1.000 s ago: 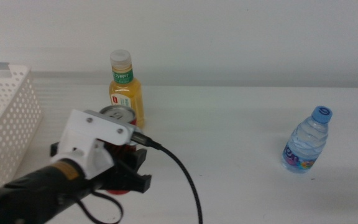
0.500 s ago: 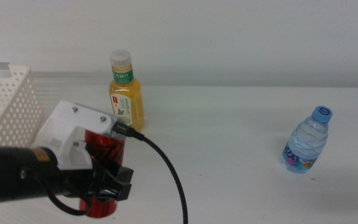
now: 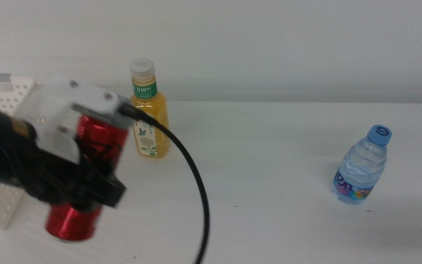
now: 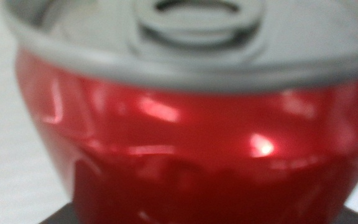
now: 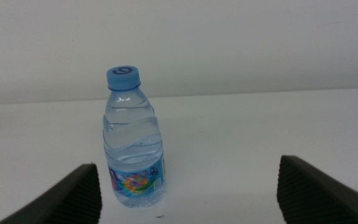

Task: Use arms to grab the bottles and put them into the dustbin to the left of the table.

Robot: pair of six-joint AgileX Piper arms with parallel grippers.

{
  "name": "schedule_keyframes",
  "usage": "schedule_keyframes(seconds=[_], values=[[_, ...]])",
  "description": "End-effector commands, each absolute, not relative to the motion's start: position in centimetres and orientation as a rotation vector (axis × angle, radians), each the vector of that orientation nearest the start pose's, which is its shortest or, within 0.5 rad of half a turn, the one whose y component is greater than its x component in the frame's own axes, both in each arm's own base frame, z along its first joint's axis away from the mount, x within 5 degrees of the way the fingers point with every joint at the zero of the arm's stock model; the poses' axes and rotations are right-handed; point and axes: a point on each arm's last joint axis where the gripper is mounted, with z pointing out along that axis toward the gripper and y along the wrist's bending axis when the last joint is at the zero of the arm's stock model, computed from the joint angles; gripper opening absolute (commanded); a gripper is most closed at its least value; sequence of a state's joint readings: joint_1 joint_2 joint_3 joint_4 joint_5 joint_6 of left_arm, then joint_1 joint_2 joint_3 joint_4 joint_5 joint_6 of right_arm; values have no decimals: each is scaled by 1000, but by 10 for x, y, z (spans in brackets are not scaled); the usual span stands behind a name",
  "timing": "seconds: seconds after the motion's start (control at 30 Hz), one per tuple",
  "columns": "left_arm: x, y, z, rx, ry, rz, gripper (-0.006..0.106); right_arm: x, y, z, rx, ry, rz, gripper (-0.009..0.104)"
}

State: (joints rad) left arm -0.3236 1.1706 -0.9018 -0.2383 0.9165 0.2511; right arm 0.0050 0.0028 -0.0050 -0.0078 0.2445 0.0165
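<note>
The red soda can (image 3: 79,187) is up off the bench (image 3: 284,161), glossy metallic red with a grey lid, tilted a little, its base hanging near the front corner of the white basket (image 3: 2,202). In the left wrist view the can (image 4: 191,137) fills nearly the whole picture, silver rim and pull-tab at the top, bright highlights on the red wall. The left claw (image 3: 72,183) is clamped around the can's middle, under its white camera mount, with a black cable (image 3: 193,183) looping away from it down toward the front edge.

Just behind the can stands the yellow-drink bottle (image 3: 147,110), upright, white cap, green neck label, on the bench near the back. The perforated basket sits at the left, partly hidden by the arm.

Well off to the right, the small clear water bottle (image 3: 363,165) stands upright with its blue cap. The right wrist view looks straight at that bottle (image 5: 132,140), colourful label low on it, and the right claw (image 5: 188,193) is spread wide, holding nothing, the bottle between its jaws' line but farther off.
</note>
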Motion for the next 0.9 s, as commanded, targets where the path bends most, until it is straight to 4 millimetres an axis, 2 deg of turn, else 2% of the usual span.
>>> schedule_keyframes(seconds=[0.0,0.17,0.4,0.57,0.67,0.8,0.87], values=[[207,-78,307,628,2609,-342,-2,54,0,180,3,1730,-3,76],[227,-53,322,623,2652,-368,-2,54,0,180,3,1730,-3,76],[269,10,335,538,2741,-286,-2,54,0,180,3,1730,-3,76],[308,67,332,388,2782,-239,-2,54,0,180,3,1730,-3,76],[325,94,326,322,2817,-157,-2,54,0,180,3,1730,-3,76],[339,122,317,289,2869,-42,-2,54,0,180,3,1730,-3,76],[341,134,305,281,2910,-11,-2,54,0,180,3,1730,-3,76]])
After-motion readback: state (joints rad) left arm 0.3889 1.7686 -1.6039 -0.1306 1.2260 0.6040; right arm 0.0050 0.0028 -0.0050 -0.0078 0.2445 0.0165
